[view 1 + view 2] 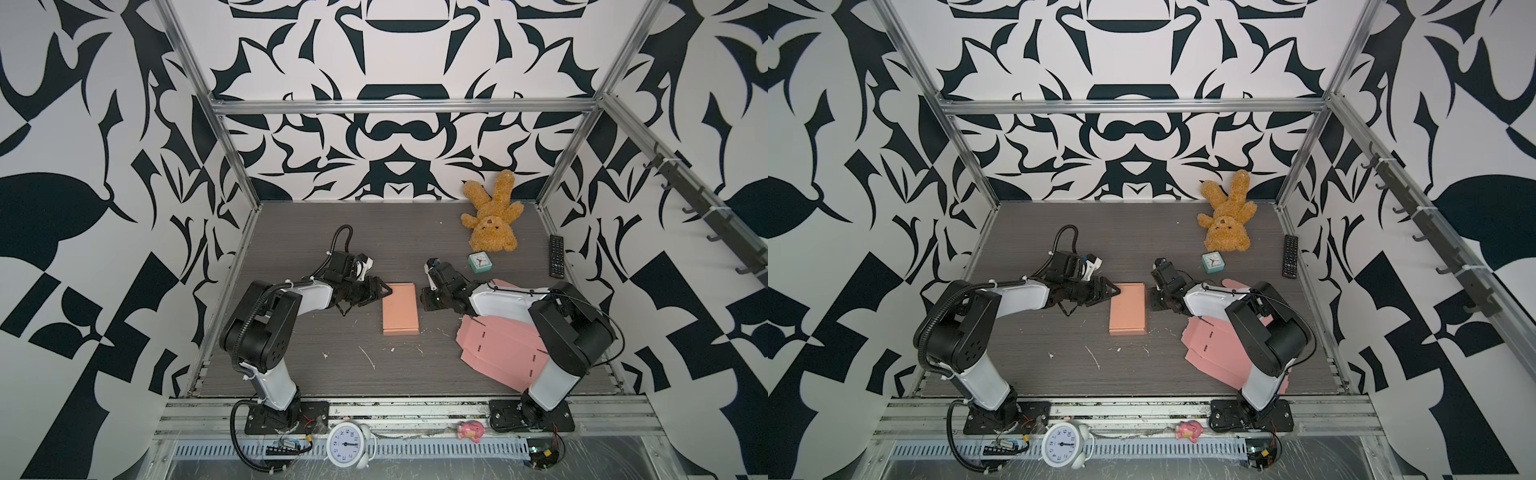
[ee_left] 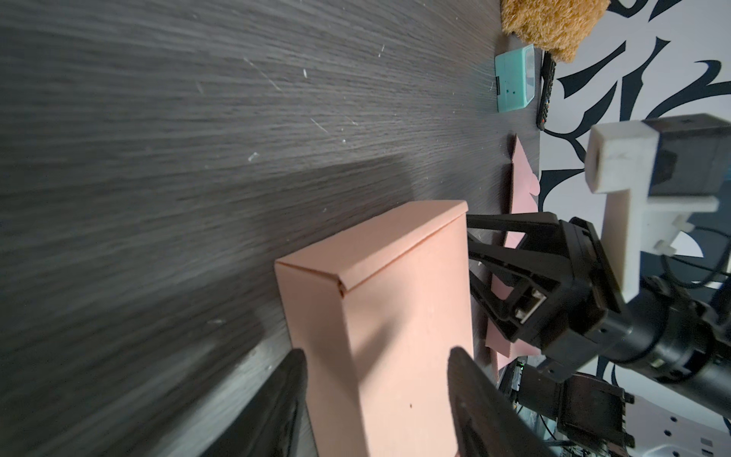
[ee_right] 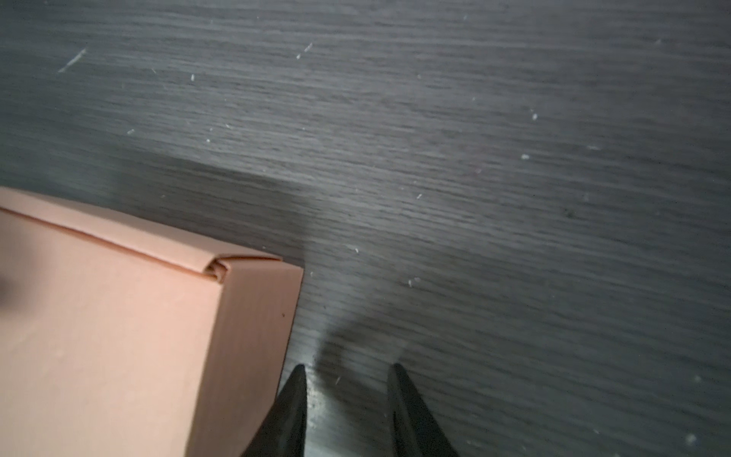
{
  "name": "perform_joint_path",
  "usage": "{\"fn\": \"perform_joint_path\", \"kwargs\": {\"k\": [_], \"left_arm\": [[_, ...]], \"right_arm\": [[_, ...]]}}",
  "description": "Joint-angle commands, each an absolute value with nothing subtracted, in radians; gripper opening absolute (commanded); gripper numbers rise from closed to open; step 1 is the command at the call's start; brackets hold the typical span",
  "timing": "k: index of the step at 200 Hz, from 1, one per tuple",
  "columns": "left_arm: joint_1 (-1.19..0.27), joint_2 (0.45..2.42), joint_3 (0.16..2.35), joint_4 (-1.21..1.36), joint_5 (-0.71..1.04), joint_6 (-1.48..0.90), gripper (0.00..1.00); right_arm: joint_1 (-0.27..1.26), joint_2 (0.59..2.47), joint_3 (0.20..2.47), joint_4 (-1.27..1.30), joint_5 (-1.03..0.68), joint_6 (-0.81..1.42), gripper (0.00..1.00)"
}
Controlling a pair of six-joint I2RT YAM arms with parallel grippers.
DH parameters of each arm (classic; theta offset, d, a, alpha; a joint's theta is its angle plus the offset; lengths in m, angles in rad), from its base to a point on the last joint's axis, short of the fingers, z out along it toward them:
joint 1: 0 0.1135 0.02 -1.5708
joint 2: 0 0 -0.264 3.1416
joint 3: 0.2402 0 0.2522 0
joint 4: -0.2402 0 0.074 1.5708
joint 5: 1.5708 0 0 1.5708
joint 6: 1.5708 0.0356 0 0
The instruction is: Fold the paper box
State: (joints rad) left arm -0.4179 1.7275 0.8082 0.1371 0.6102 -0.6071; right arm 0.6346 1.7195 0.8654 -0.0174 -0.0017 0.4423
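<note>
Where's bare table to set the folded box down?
Bare: the near strip between the arm bases, in front of the folded box; the far-left stretch behind the left arm. Crowded: right side, with pink sheets, teddy bear, small clock, remote.

Black-and-white patterned walls [image 1: 399, 137] enclose a dark grey wood-grain desk [image 1: 374, 232], scratched white in places, inside a silver metal frame [image 1: 399, 106].

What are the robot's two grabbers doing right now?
Left gripper: jaws around the paper box, grip cannot be told.
Right gripper: open, empty.
</note>
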Motion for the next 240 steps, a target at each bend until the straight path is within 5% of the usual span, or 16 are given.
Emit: {"fn": "perform_joint_path", "kwargs": {"k": [1,240], "left_arm": [[-0.430,1.748,0.839,0.159,0.625,-0.623,0.60],[-0.469,1.748,0.845,0.170,0.626,-0.643,0.63]], "right_arm": [[0.631,1.728,0.899,0.006,-0.016,0.449,0.36],[0.639,1.683,0.833,0.045,-0.074,0.520,0.34]]}}
